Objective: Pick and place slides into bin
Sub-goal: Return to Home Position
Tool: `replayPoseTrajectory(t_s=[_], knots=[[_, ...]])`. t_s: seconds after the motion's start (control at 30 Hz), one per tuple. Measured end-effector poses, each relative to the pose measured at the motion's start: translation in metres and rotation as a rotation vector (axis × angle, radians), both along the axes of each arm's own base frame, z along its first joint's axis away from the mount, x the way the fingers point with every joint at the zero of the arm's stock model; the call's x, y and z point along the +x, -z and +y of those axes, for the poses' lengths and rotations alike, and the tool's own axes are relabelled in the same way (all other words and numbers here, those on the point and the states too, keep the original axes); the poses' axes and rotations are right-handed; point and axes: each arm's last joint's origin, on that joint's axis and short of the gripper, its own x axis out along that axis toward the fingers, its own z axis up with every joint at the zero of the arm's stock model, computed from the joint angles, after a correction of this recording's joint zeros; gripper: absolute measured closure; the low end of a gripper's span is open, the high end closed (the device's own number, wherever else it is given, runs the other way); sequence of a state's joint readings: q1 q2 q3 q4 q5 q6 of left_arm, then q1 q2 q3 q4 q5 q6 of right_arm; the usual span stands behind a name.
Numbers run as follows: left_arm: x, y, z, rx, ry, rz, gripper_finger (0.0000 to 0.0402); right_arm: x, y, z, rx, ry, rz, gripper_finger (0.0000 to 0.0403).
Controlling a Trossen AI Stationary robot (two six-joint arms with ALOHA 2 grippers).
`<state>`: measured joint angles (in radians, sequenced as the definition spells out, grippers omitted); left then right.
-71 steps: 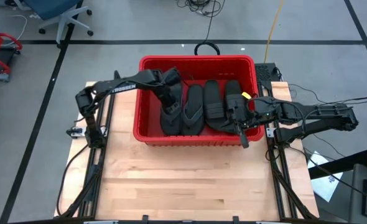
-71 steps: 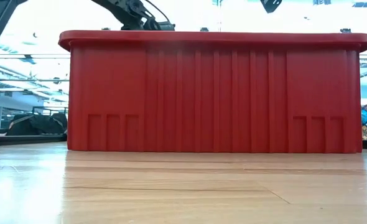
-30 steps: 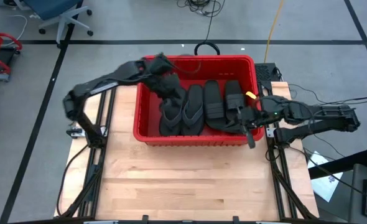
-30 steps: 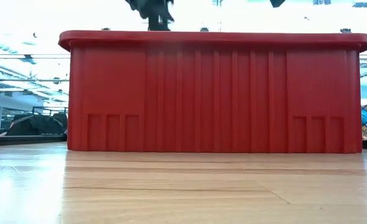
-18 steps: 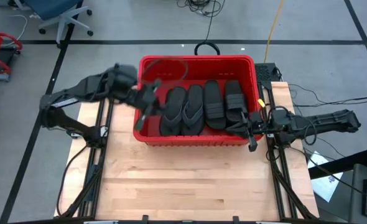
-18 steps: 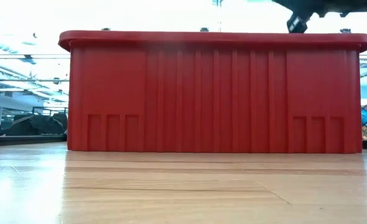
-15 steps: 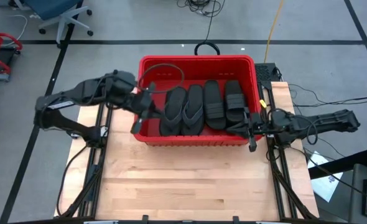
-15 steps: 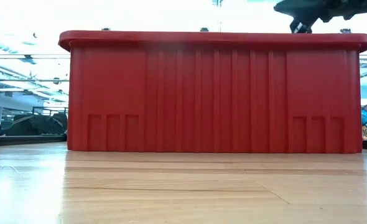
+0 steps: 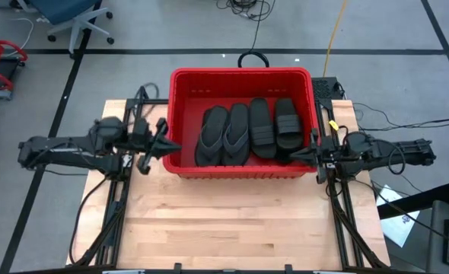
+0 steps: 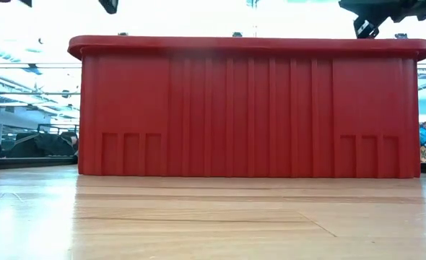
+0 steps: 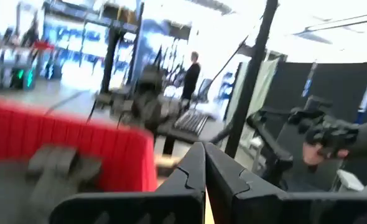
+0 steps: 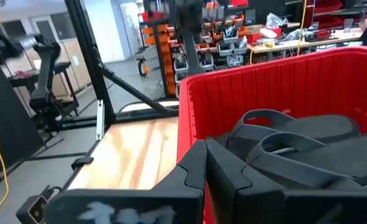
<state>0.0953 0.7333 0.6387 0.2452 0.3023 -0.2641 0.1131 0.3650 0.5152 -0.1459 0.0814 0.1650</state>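
Slides [image 9: 243, 134]: four show, side by side in the bin [image 9: 241, 73].
Left gripper [image 9: 163, 146]: fingers together, empty, just beside the bin's left wall.
Right gripper [image 9: 300, 154]: fingers together, empty, beside the right wall.
Risk: an arm swinging home may clip the rim and shift the bin.

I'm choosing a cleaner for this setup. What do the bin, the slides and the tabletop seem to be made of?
The bin looks like moulded plastic: red, slightly glossy, with ribbed walls and a rolled rim. The slides are probably rubber or foam: matte black, with no shine. The tabletop seems to be wood: pale joined strips with visible grain and a light sheen in the low view.
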Motion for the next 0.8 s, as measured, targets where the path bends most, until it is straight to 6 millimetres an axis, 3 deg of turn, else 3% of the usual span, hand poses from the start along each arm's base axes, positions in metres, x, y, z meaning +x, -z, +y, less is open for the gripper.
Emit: replayPoseTrajectory(t_s=[0.17, 0.57, 0.8], knots=[[-0.009, 0.041, -0.004, -0.042, -0.090, 0.081, 0.0400, -0.005, 0.001, -0.001, 0.045, 0.001, 0.014, 0.0403], [-0.048, 0.051, -0.003, 0.079, -0.280, 0.213, 0.0401, -0.010, 0.005, -0.001, 0.080, 0.005, 0.047, 0.0403], [-0.059, 0.047, -0.003, 0.093, -0.293, 0.178, 0.0401, -0.018, 0.003, -0.003, 0.083, 0.039, 0.019, 0.0403]])
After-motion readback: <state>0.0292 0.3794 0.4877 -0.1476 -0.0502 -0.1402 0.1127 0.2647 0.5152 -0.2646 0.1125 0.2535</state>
